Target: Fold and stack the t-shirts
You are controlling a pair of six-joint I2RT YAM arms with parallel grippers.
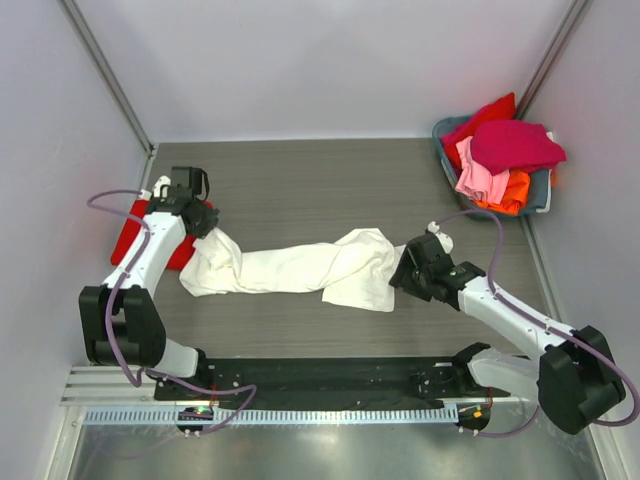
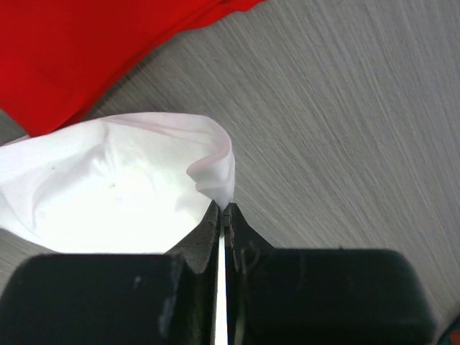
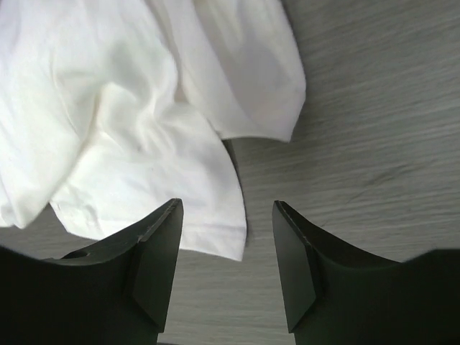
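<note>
The step in hand is judged to be the spreading of the white t-shirt (image 1: 300,268), which must be laid flat before any fold can be made. The garment is drawn out in a bunched, rope-like band across the middle of the tabletop (image 1: 300,180), from near the left edge towards the right.

Its left end is clamped in the left gripper (image 2: 224,215), the jaws pressed together on a fold of the cloth. This happens just beside the red t-shirt (image 1: 128,232), which lies flat by the left edge. The right gripper (image 3: 226,208) is released: its jaws stand apart with nothing between them, over the hem at the right end of the shirt.

For the next move, a fresh hold on a corner or hem at that end is probably called for, so that the cloth can be pulled flat.

The left arm is reached forward along the left edge, wrist bent down. The right arm is stretched low and inward from the near right corner. The remaining t-shirts (image 1: 510,150) are heaped in the basket (image 1: 443,150) at the far right corner.
</note>
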